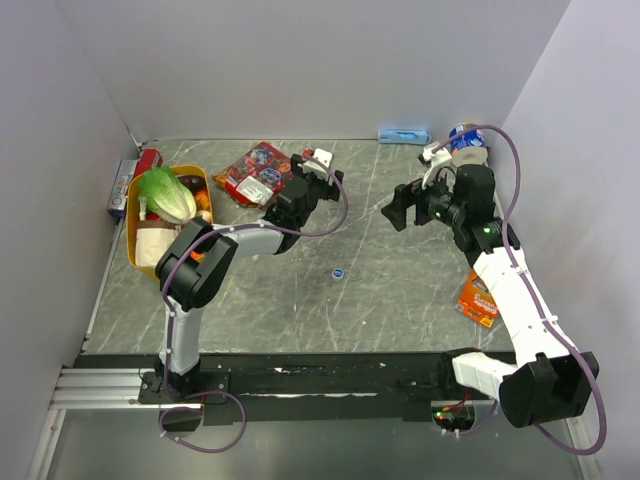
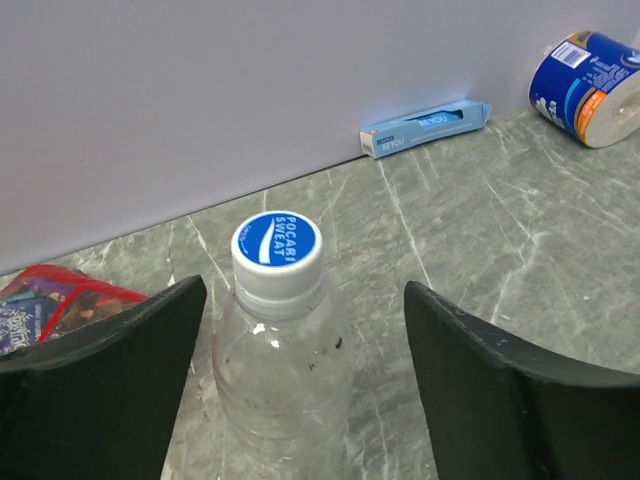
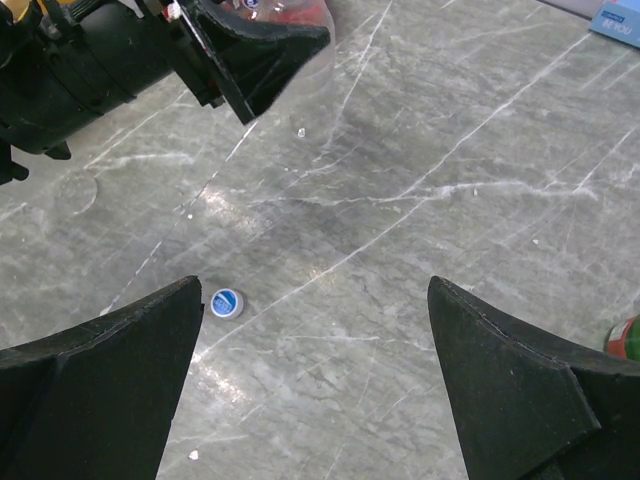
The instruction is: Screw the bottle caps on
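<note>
Mid worktop (image 1: 400,300) lies open save one loose blue cap (image 1: 339,272). Farther back, the capped bottle (image 2: 270,370) stands between the spread fingers (image 2: 120,380) of the left end effector (image 2: 302,290), a gap on either side.

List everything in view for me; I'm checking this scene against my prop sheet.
bottle: 1, clear, between the left fingers
fitted cap: 1, blue, on that bottle
loose cap: 1, blue, mid-table
snack packet: 1, red, far left of centre
carton: 1, light blue, against the far wall
round tin: 1, blue and white, far right corner
orange packet: 1, right edge
tray: 1, yellow, left edge
lettuce: 1, green, in the tray
red canister: 1, far left corner
table: 1, grey marble
left gripper: open, astride the bottle
right gripper: open, above the table
</note>
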Robot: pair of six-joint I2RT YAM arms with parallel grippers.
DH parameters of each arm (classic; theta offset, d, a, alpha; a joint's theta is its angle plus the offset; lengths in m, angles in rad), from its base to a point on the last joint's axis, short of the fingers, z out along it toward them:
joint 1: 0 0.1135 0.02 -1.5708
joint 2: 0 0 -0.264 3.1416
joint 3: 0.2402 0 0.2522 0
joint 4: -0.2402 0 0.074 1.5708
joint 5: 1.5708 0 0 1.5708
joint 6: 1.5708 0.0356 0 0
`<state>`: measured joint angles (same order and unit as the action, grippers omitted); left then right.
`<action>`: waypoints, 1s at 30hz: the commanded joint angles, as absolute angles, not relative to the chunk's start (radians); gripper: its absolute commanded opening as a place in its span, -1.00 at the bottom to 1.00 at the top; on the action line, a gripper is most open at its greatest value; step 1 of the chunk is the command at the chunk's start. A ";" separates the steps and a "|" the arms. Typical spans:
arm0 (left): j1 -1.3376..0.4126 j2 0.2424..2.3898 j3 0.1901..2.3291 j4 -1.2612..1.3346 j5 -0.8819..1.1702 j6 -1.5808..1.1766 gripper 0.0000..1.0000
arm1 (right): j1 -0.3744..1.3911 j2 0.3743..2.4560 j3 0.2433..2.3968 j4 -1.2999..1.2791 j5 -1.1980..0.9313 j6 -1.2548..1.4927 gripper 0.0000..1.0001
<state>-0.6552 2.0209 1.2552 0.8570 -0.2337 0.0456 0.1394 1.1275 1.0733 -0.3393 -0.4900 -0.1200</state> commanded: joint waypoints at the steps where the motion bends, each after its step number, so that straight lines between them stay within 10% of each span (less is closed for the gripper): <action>1: -0.655 2.003 1.284 0.858 -0.238 0.029 0.80 | 0.135 1.126 1.109 -0.293 -0.503 -0.110 1.00; 22: -0.660 1.490 1.267 0.169 -0.115 -0.129 0.93 | 0.143 1.172 1.185 -0.258 -0.526 -0.133 1.00; 30: -0.453 1.180 1.325 -0.069 -0.205 -0.076 0.93 | 0.507 1.325 1.351 -0.184 -0.609 -0.201 0.98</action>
<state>-0.5770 1.2854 1.2850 0.0612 -0.0940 -0.1162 0.3431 1.2564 1.2621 -0.2752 -0.5354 -0.1772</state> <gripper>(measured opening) 0.963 0.997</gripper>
